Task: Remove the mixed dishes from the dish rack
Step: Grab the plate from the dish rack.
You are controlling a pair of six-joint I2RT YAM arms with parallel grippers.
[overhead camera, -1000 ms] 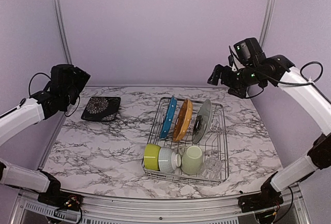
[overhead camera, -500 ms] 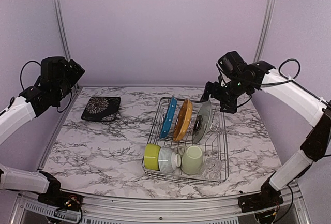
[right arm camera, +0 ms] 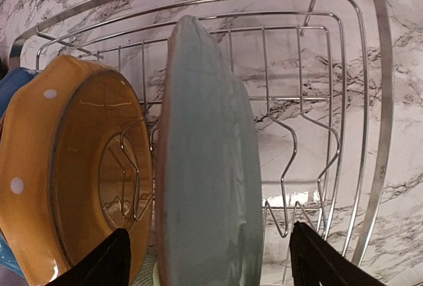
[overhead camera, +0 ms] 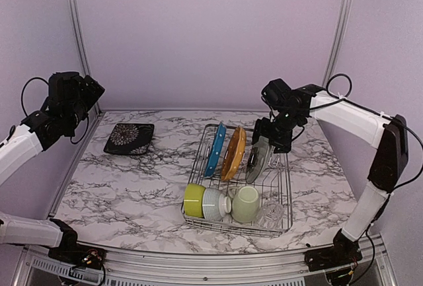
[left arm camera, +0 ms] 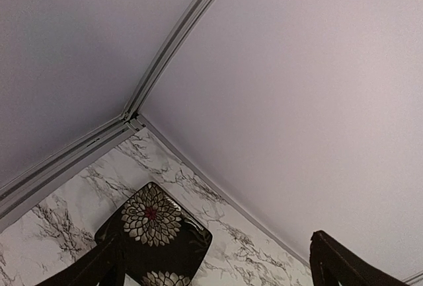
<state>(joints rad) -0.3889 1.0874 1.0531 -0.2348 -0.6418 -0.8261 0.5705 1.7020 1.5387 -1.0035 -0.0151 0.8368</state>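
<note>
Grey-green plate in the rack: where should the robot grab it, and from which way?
Probably its top rim, coming straight down. The grey-green plate stands on edge in the dish rack, the orange plate close beside it, so only the thin upper edge is free to pinch.

The table [overhead camera: 132, 187] has a white marble-patterned top with dark grey veins. Two things rest directly on it.

A black plate [overhead camera: 129, 138], squarish with rounded corners and a pale flower pattern, lies flat near the far left corner. It sits a little in from both the left and far edges.

The rack [overhead camera: 288, 187], a silver wire basket with low sides, stands right of the middle. Its short front side is close to the near edge and its long sides run back toward the far edge. The marble shows through its wire floor.

Plate and rack are well apart.
</note>
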